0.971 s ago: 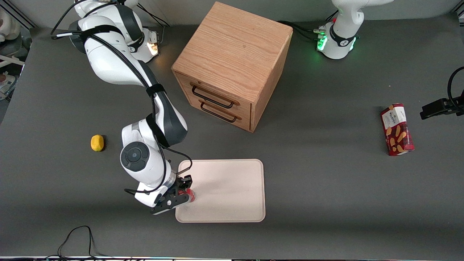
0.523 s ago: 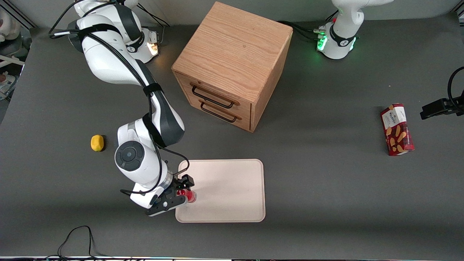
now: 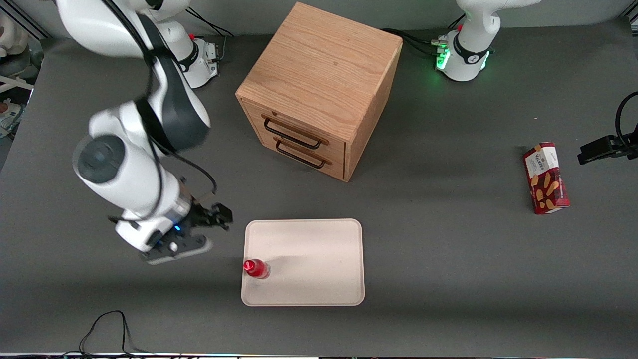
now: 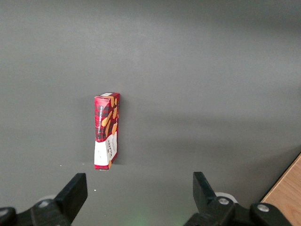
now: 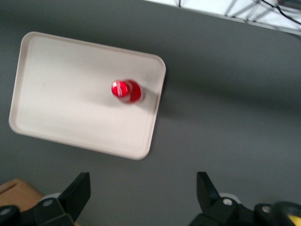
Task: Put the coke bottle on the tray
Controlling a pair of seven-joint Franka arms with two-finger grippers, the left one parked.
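The coke bottle (image 3: 256,268) stands upright just inside the tray (image 3: 309,249) rim at lower centre of the front view, apart from the wide-open, empty gripper (image 3: 202,229) raised above the counter (image 3: 448,249) up-left of it

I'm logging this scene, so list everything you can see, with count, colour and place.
coke bottle: one, red, upright on the tray, at its edge toward the working arm.
tray: one, cream-white, on the table, nearer the front camera than the drawer cabinet.
drawer cabinet: one, oak wood, two black handles.
cookie box: one, red, toward the parked arm's end.
table: one, dark grey.
end effector: one, black fingers, open, raised beside the tray, apart from the bottle.
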